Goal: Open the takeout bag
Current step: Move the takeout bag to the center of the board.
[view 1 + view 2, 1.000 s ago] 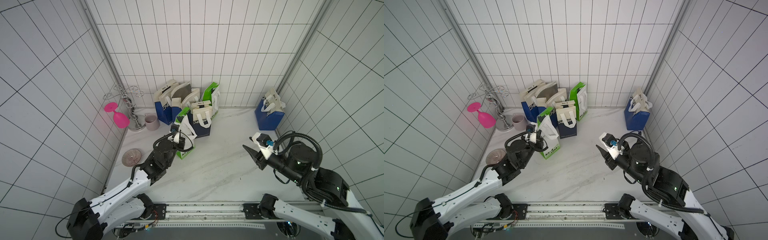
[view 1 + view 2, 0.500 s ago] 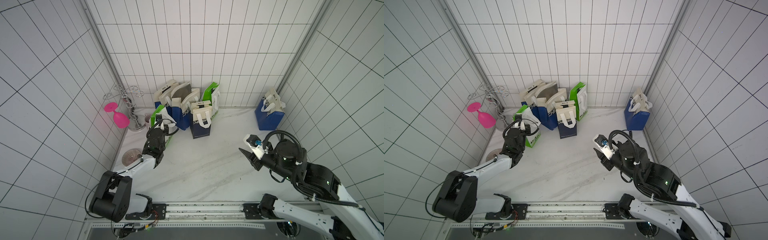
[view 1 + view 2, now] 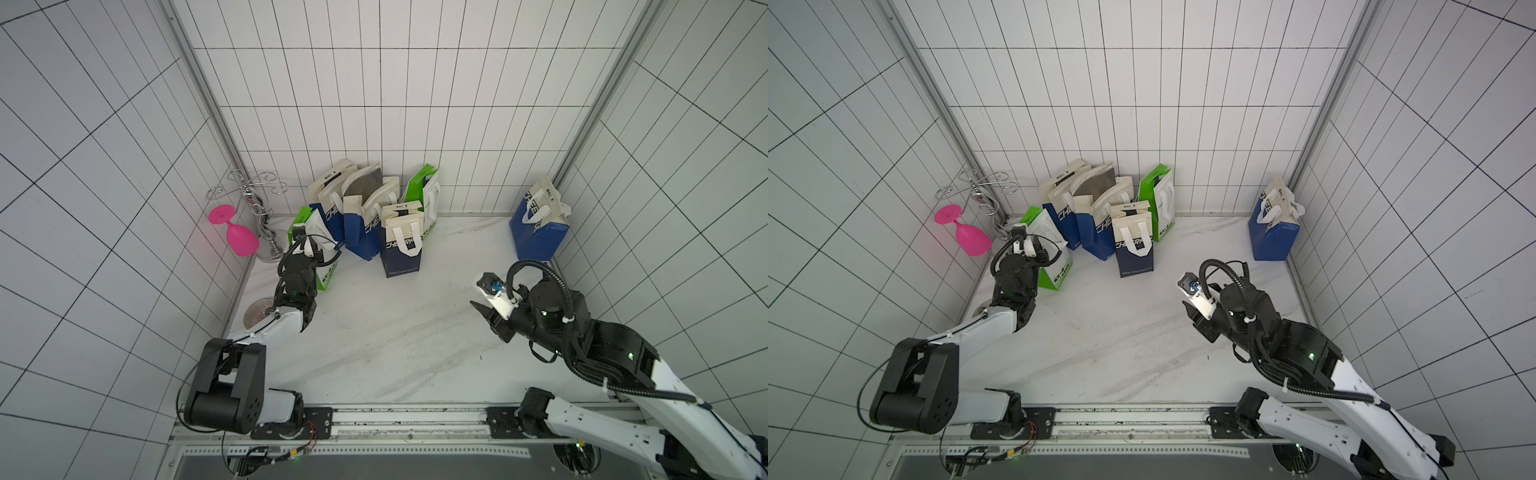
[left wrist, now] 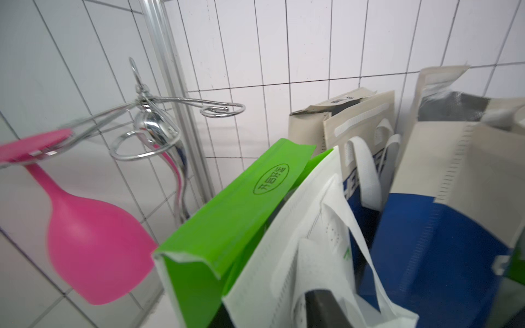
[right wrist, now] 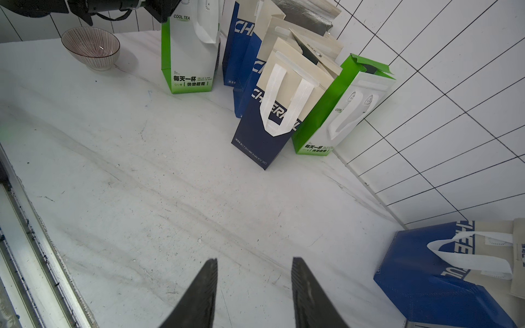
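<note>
**tilebox_tom:** Where's the takeout bag sitting at this point?

**yam_watcher:** The green-and-white takeout bag (image 3: 319,226) is standing upright on the worktop (image 3: 395,332), back left. It's just beside the chrome glass rack (image 3: 249,193), which has a pink wine glass (image 3: 239,239) hanging upside down off it. On its other side it's crowding up against the row of blue-and-beige bags (image 3: 363,216) lining the back wall. The bag's green top flap (image 4: 241,204) is leaning over the mouth.

**tilebox_tom:** And the arms?

**yam_watcher:** The left fingers (image 4: 321,309) are sitting right at the top of that bag. The wrist view is only showing one dark finger, with white bag fabric lying against it. They're not pinching anything, they're standing apart.

The right fingers (image 5: 204,284) are hovering over bare worktop, well apart from every bag. They're spread to a middling gap and holding nothing.

There's also a striped bowl (image 5: 91,46) sitting on the worktop near the left arm, and one blue bag (image 3: 538,228) standing alone by the right wall.
</note>
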Tool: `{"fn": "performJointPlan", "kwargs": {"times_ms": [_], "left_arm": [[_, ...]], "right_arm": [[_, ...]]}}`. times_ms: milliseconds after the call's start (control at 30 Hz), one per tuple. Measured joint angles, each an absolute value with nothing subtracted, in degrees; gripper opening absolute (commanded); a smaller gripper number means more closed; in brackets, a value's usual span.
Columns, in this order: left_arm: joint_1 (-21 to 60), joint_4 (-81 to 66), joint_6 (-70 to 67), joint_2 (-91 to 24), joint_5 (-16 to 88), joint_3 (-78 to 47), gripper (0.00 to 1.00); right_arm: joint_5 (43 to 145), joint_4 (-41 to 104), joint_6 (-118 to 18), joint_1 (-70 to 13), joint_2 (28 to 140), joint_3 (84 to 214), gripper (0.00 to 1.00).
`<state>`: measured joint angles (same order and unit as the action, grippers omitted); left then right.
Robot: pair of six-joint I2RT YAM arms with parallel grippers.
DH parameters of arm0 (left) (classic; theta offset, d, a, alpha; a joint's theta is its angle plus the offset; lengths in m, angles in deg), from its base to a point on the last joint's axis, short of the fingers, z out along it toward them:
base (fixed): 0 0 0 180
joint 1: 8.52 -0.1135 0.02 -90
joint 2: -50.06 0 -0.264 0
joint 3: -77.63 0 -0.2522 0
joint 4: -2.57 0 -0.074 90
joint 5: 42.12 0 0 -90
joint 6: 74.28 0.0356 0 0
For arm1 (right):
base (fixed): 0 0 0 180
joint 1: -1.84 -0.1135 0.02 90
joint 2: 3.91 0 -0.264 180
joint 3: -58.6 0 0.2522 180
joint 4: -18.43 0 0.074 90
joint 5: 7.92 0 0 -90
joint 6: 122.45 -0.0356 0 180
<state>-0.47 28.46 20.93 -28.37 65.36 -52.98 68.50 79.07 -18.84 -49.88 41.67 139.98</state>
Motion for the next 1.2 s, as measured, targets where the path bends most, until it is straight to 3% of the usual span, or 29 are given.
{"fn": "performJointPlan", "kwargs": {"times_ms": [133,267,533,867,1200], "left_arm": [[-0.21,27.04,18.07,-26.36,60.22,-54.62,0.68],[0.01,17.12,12.10,-18.58,54.93,-55.01,0.76],[0.82,-8.43,-2.81,3.04,41.56,-54.99,0.80],[3.49,-36.01,-4.05,15.62,28.79,-48.65,0.79],[3.93,-39.77,0.62,22.93,27.46,-47.91,0.79]], "right_arm": [[68.23,78.54,-19.52,-49.88,42.43,139.98,0.44],[66.53,75.28,-21.07,-49.42,43.50,139.98,0.44],[64.21,62.72,-29.05,-41.10,53.47,139.04,0.44],[65.83,49.97,-46.97,-13.12,66.45,139.01,0.46],[68.39,43.81,-57.07,5.85,80.22,139.08,0.52]]}}
